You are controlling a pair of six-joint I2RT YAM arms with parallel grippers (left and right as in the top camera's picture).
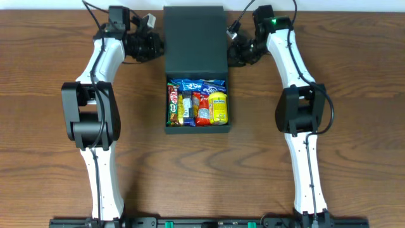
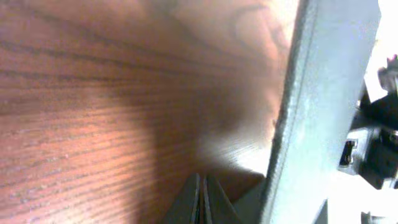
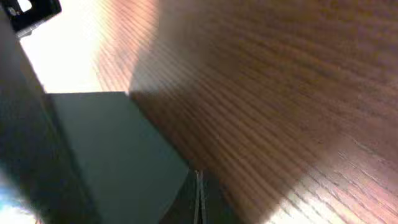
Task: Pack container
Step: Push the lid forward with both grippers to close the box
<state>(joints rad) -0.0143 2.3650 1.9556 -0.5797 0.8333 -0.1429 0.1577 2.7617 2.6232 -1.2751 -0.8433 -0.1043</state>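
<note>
The container (image 1: pixel 197 129) sits on the bench (image 1: pixel 364 190) with its hinged lid (image 1: pixel 195 41) swung open on the side away from the arm bases. Its open tray is full of snack packets (image 1: pixel 197 101) laid side by side: a red packet (image 1: pixel 172 104) against the container's left wall, a yellow packet (image 1: pixel 219 107) against its right wall, and a blue packet (image 1: pixel 197 85) across the end nearest the lid.

The 2 arms reach in from either side of the container and end at the lid. The left gripper (image 1: pixel 157 45) is just beside the lid's left edge and the right gripper (image 1: pixel 235 52) just beside its right edge. Whether either one touches the lid cannot be told.

In the left wrist view the left gripper (image 2: pixel 202 199) has its fingers pressed together with nothing between them, low over the wood, and the lid (image 2: pixel 323 112) rises as a grey-teal slab beside it. The right wrist view shows the same: the right gripper (image 3: pixel 199 199) is closed and empty, next to the lid's (image 3: pixel 112 149) teal face.
</note>
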